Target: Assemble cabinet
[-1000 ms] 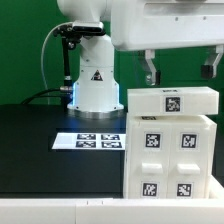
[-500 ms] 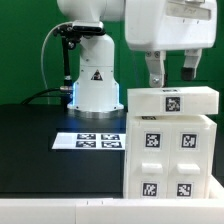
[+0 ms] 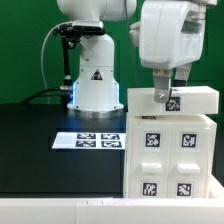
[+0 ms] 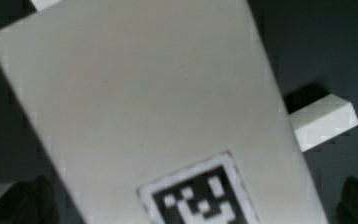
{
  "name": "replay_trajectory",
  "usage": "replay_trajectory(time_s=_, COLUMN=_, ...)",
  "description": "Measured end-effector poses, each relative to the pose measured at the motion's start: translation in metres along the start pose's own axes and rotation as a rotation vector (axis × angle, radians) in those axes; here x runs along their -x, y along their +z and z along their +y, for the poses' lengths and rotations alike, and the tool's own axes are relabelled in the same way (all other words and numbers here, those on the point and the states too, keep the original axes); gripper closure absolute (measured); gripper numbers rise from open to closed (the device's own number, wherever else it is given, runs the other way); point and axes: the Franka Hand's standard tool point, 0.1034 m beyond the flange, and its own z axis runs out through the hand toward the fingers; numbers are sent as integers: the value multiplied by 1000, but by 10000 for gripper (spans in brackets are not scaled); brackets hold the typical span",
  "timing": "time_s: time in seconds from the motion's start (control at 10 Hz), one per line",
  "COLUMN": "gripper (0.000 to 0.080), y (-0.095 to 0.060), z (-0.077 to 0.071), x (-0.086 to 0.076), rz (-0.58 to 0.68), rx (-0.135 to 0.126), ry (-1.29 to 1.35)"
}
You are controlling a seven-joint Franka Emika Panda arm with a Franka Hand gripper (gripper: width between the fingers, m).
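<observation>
One white plastic boxy cabinet, five black-and-white square tags visible on it; one flat white marker board, four tags; one white two-finger gripper.

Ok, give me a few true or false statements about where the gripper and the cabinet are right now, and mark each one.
1. The gripper is down at the top block of the cabinet. True.
2. The cabinet lies flat on its side. False: it stands upright.
3. The marker board lies on the table in front of the robot base. True.
4. The gripper holds the marker board. False: the board lies untouched.
</observation>
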Motion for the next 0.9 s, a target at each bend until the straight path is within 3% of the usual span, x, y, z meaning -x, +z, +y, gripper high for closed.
replay_trajectory(time_s=0.1, gripper=2, y=0, z=0, x=1, rz=-1, rx=0, ry=21)
replay_trajectory(time_s=0.2, gripper=129, y=0, z=1, x=1, rz=-1, rx=0, ry=22)
replay_trajectory(time_s=0.3, gripper=129, y=0, z=1, x=1, rz=-1, rx=0, ry=80)
replay_trajectory(time_s=0.4, gripper=248, y=0, z=1, x=1, rz=-1, rx=0, ry=184)
replay_trajectory(time_s=0.6, gripper=248, y=1, z=1, x=1, rz=1, rx=1, ry=333)
replay_trajectory(time_s=0.9, gripper=248, y=1, z=0, x=-3, rz=19, rx=15, ry=785)
